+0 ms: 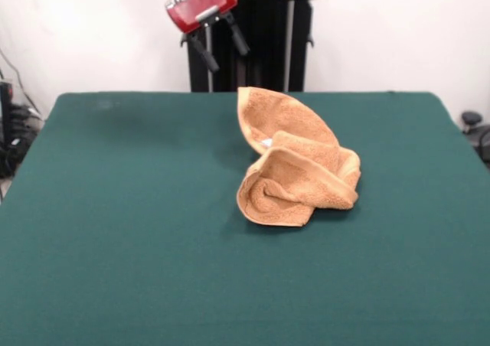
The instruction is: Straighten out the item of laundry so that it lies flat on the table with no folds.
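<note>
The towel (295,162) lay crumpled on the bench (115,231), a little right of centre in the front view and towards the far half of the green cloth. It was not flat. One rounded flap reached back towards the far edge of the bench, its tip lying close to that edge. The nearer part was rolled and folded over itself into a thick bundle with a curled pocket at its front left. A small patch of white, consistent with a label, showed in the crease between the far flap and the nearer bundle. The hand (220,46) hung above and behind the far edge of the bench, to the left of the towel in this view and well clear of it. Its red housing was tilted, and the two black fingers (204,53) pointed down and stood apart, with nothing held between them. The black pedestal (260,47) stood directly behind it at the far side.
</note>
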Robot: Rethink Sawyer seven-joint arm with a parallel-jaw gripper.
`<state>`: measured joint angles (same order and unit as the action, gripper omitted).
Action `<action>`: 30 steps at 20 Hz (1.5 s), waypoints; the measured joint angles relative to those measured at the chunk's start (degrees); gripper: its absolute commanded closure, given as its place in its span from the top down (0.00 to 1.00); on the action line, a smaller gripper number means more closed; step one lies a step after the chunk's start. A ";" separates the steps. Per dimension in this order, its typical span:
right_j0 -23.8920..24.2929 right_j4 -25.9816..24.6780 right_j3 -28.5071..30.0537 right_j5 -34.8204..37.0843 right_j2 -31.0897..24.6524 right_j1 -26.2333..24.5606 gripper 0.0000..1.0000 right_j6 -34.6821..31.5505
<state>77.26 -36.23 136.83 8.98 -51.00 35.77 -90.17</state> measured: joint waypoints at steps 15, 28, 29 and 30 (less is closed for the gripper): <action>-3.39 -6.14 -4.41 -5.71 1.65 -1.12 1.00 0.00; -3.36 -9.88 -6.12 -5.71 3.38 -9.97 1.00 0.00; -3.34 -10.00 -6.13 -5.71 3.38 -10.39 1.00 0.00; -3.32 -10.11 -6.13 -5.71 3.39 -10.81 1.00 0.00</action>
<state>73.94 -46.34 130.70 3.27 -47.61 24.96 -90.17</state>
